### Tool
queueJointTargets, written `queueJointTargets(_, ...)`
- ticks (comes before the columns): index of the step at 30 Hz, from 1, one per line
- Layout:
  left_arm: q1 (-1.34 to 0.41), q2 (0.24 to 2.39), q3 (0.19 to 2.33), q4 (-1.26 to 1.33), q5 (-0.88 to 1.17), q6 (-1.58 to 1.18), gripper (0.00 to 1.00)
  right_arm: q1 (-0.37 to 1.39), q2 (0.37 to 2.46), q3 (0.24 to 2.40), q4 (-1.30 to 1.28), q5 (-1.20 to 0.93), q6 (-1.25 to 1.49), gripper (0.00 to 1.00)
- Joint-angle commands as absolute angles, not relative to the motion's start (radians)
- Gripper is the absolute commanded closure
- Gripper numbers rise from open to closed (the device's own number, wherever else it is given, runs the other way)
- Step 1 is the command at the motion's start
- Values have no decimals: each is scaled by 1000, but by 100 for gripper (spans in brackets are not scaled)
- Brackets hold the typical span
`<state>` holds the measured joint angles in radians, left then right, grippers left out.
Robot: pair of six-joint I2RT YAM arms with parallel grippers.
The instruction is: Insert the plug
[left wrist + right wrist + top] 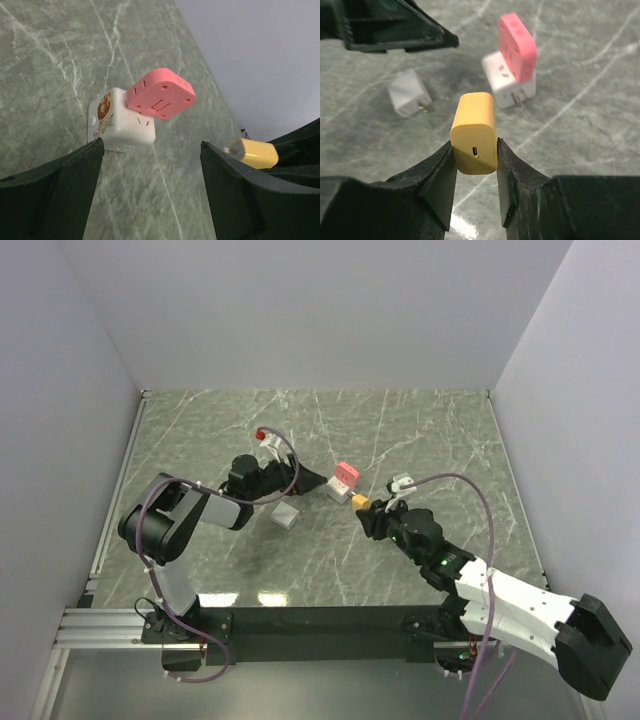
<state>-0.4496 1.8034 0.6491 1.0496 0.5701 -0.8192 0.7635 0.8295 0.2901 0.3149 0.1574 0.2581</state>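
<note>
Holding the plug (474, 132) clamped in the right gripper (475, 150), prongs aiming at the pink socket (517, 47) just ahead, with the left gripper (151, 146) gaping empty nearby, insertion not yet done.

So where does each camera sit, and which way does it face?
Top external: above and behind the arms, looking down at the table; both arms show, bases at the bottom.
Left wrist: on the left arm, looking past the open left end effector at the pink adapter.
Right wrist: on the right arm, looking past the right end effector, shut on the yellow plug, toward the same adapter.
Shared: both wrist views show the pink adapter and yellow plug.
</note>
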Motion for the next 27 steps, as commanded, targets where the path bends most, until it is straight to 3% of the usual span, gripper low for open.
queueJointTargets(1,-482,1818,715,959,490,-710,16,769,931,317,367,222,293,100)
queueJointTargets(10,-511,1907,787,922,382,-667,16,769,1132,385,411,329,342,100)
queueJointTargets(18,-511,1982,894,905,244,-669,19,769,1131,420,321,449,394,100)
queueJointTargets(27,-511,2131,1170,759,280,-606,17,764,1117,416,321,453,411,100)
